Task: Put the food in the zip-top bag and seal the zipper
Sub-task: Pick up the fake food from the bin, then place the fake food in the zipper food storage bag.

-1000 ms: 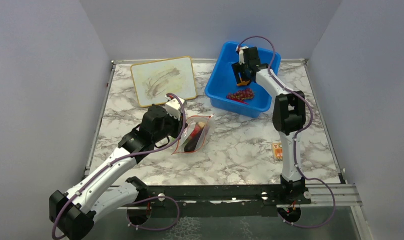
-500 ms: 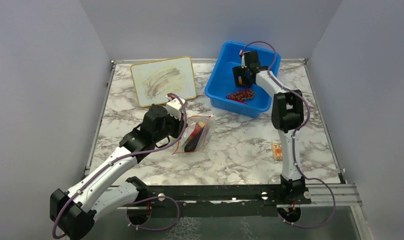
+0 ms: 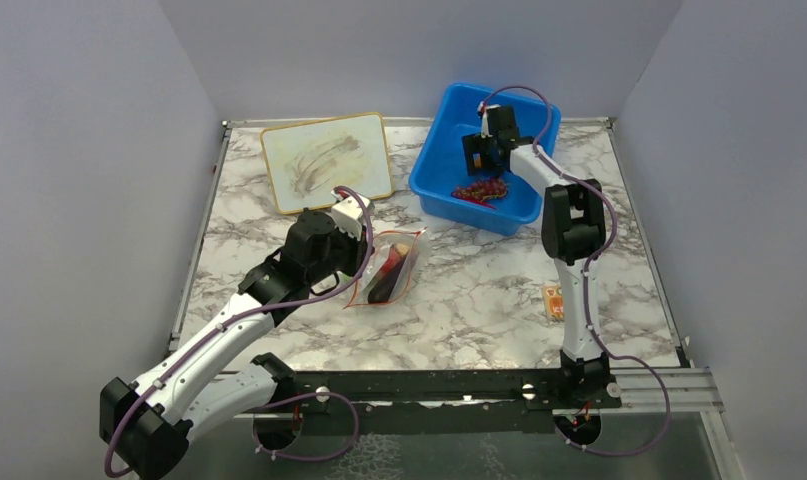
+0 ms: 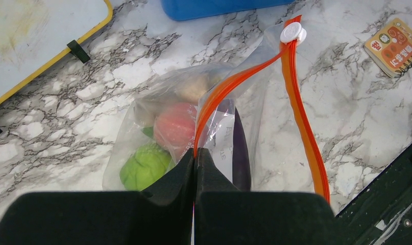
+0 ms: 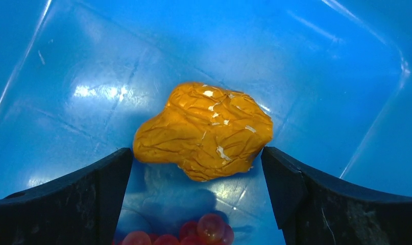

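Pinching zipper (image 4: 298, 102), left fingers (image 4: 173, 178) clenched | right fingers (image 5: 104, 176) spread astride orange piece (image 5: 203, 130) in blue bin (image 5: 91, 51)

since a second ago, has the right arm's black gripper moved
Yes, the right gripper sank deeper into the blue plastic bin, toward the dark red grape bunch.

Orange piece (image 5: 203, 130) in blue bin (image 5: 81, 51)

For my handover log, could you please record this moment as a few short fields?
left gripper: shut on the zipper of the zip-top bag
right gripper: open, astride the orange piece
zipper state: unsealed, mouth open
in bag: lime, peach, eggplant
in blue bin: orange piece, grape bunch
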